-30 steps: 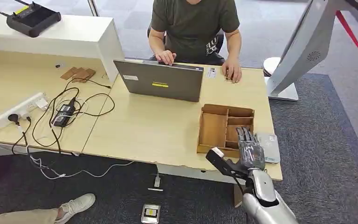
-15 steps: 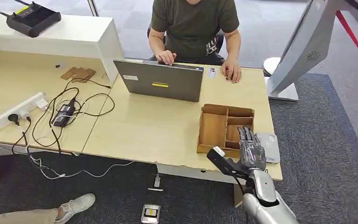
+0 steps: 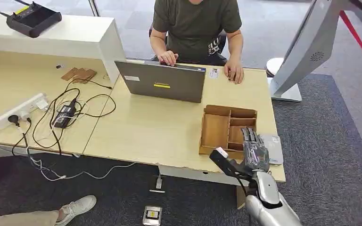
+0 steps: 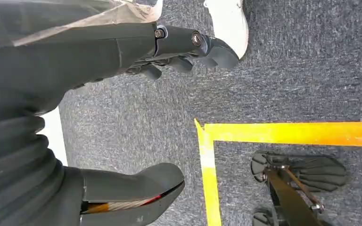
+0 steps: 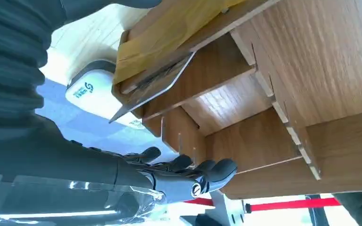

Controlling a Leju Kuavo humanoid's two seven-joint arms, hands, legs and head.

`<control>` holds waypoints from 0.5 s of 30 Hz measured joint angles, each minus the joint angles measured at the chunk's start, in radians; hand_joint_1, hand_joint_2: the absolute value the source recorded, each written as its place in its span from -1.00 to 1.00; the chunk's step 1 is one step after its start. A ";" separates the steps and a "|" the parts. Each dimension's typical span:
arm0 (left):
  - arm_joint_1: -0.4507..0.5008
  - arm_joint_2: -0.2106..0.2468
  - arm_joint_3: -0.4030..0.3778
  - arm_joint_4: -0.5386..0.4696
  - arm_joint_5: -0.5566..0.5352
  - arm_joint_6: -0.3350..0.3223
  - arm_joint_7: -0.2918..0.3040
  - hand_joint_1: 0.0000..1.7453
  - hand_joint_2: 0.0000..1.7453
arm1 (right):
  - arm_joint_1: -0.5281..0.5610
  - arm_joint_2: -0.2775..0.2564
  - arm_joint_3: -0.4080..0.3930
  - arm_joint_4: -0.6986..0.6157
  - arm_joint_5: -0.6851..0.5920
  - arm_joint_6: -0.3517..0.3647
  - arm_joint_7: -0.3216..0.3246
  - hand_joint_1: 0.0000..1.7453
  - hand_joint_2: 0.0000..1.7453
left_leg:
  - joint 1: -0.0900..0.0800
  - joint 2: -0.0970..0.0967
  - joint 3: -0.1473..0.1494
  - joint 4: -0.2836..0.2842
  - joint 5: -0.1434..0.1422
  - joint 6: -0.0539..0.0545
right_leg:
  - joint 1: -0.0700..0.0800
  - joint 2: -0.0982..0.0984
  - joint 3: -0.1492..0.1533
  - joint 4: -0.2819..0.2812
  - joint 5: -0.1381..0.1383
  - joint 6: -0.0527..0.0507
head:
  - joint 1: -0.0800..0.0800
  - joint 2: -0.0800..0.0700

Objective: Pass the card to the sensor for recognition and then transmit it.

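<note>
My right hand (image 3: 254,153) hovers over the near right corner of the wooden organizer box (image 3: 227,129), fingers stretched out flat and apart, thumb swung off to the left, holding nothing. The card (image 5: 153,92) lies nearer than those fingertips, between thumb and fingers: in the right wrist view I see a thin pale plate lying at a slant in the box's near right compartment, one corner poking out past the wooden wall, with a yellowish flat piece resting above it. I judge that plate to be the card, though I can't read its face. Its long edge runs roughly left to right along the box's near wall, across the line of my fingers. The other compartments look empty from the head view. The white sensor (image 3: 271,148) lies flat on the desk (image 3: 146,127) touching the box's right side, right beside the hand, so the carry afterwards should be short. My left hand (image 4: 179,47) hangs by the floor with fingers stretched out open and nothing in it, far from the card; the right one is plainly the one to use.
</note>
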 joint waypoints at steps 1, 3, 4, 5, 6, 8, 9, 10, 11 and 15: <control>0.000 0.000 0.000 0.000 0.003 0.001 0.000 -1.00 1.00 | 0.000 0.000 0.000 0.000 0.000 -0.001 0.002 -1.00 1.00 | 0.000 0.000 0.000 0.000 0.000 0.000 | 0.000 0.000 0.000 0.000 0.000 0.000 | 0.000 0.000; 0.000 0.000 0.000 0.000 0.006 0.002 0.000 -1.00 1.00 | 0.000 -0.003 0.000 -0.003 -0.002 -0.001 0.006 -1.00 1.00 | 0.000 0.000 0.000 0.000 0.000 0.000 | 0.000 0.000 0.000 0.000 0.000 0.000 | 0.000 0.000; 0.000 0.000 0.000 0.000 0.008 0.002 0.000 -1.00 1.00 | 0.000 -0.005 0.000 -0.006 -0.003 -0.002 0.009 -1.00 1.00 | 0.000 0.000 0.000 0.000 0.000 0.000 | 0.000 0.000 0.000 0.000 0.000 0.000 | 0.000 0.000; 0.000 0.000 0.000 0.000 0.008 0.003 0.000 -1.00 1.00 | 0.000 -0.007 0.000 -0.009 -0.004 -0.003 0.010 -1.00 1.00 | 0.000 0.000 0.000 0.000 0.000 0.000 | 0.000 0.000 0.000 0.000 0.000 0.000 | 0.000 0.000; 0.000 0.000 0.000 0.000 0.009 0.003 0.000 -1.00 1.00 | 0.000 -0.008 0.000 -0.011 -0.005 -0.005 0.011 -1.00 1.00 | 0.000 0.000 0.000 0.000 0.000 0.000 | 0.000 0.000 0.000 0.000 0.000 0.000 | 0.000 0.000; 0.000 0.000 0.000 0.000 0.009 0.003 0.000 -1.00 1.00 | 0.000 -0.010 -0.001 -0.015 -0.006 -0.007 0.013 -1.00 1.00 | 0.000 0.000 0.000 0.000 0.000 0.000 | 0.000 0.000 0.000 0.000 0.000 0.000 | 0.000 0.000; 0.001 0.000 0.000 0.000 0.010 0.003 0.000 -1.00 1.00 | 0.000 -0.011 -0.001 -0.014 -0.006 -0.009 0.013 -1.00 1.00 | 0.000 0.000 0.000 0.000 0.000 0.000 | 0.000 0.000 0.000 0.000 0.000 0.000 | 0.000 0.000; 0.001 0.000 0.000 0.000 0.010 0.003 0.000 -1.00 1.00 | 0.000 -0.011 -0.001 -0.014 -0.006 -0.009 0.014 -1.00 1.00 | 0.000 0.000 0.000 0.000 0.000 0.000 | 0.000 0.000 0.000 0.000 0.000 0.000 | 0.000 0.000; 0.001 0.000 0.000 0.000 0.010 0.003 0.000 -1.00 1.00 | 0.000 -0.011 -0.001 -0.014 -0.006 -0.009 0.014 -1.00 1.00 | 0.000 0.000 0.000 0.000 0.000 0.000 | 0.000 0.000 0.000 0.000 0.000 0.000 | 0.000 0.000; 0.001 0.000 0.000 0.000 0.010 0.003 0.000 -1.00 1.00 | 0.000 -0.013 -0.001 -0.014 -0.006 -0.009 0.014 -1.00 1.00 | 0.000 0.000 0.000 0.000 0.000 0.000 | 0.000 0.000 0.000 0.000 0.000 0.000 | 0.000 0.000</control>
